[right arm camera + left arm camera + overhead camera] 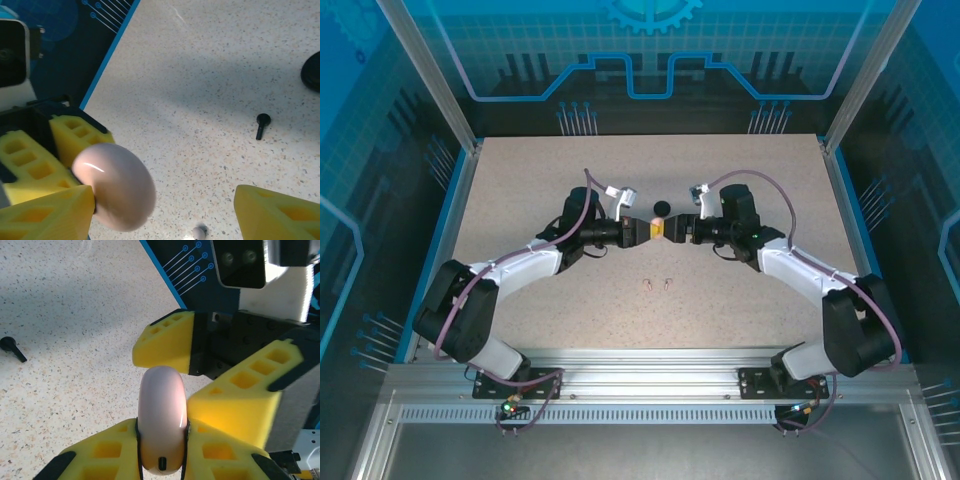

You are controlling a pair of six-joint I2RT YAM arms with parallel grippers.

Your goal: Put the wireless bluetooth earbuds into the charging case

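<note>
Speckled beige table (520,200), blue edging. On it: black round case (661,208) mid-table, one black earbud (262,125) lying near it, two pale earbuds (651,285) side by side nearer the arm bases.

text: none legible | numbers: none | back wall (650,45): gear and circuit graphics, unlettered

pale pink case (117,192) (glossy), black earbud (262,125) on table (200,75)

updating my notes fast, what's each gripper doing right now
left gripper: closed on the pale pink round glossy charging case.
right gripper: open beside that case, holding nothing.
</note>
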